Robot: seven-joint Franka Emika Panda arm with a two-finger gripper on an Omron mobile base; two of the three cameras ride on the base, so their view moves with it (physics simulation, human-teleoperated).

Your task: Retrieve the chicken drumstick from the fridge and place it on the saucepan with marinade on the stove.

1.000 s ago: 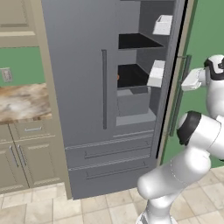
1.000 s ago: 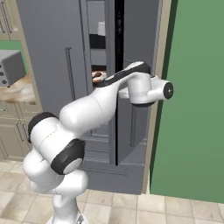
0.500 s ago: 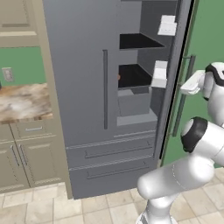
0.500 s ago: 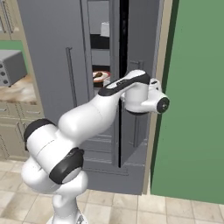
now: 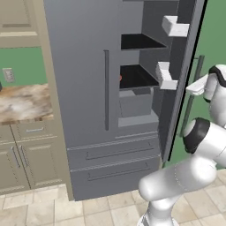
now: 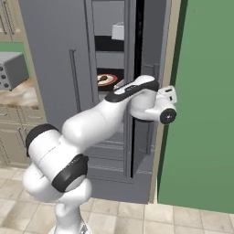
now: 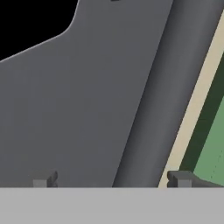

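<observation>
Claw [image 7: 109,179] spread open, tips either side of the right door's bar handle on the tall grey double-door fridge [image 5: 84,88]. Door part-open; small brown chicken drumstick [image 5: 120,78] unretrieved on dark shelf, fetching and placing left.

One fridge [image 5: 84,88], two doors, two lower drawers [image 5: 112,163]. Two white door bins [image 5: 175,26] on the open door; two dark shelves [image 5: 139,42] visible. One plate [image 6: 109,78] inside.
</observation>
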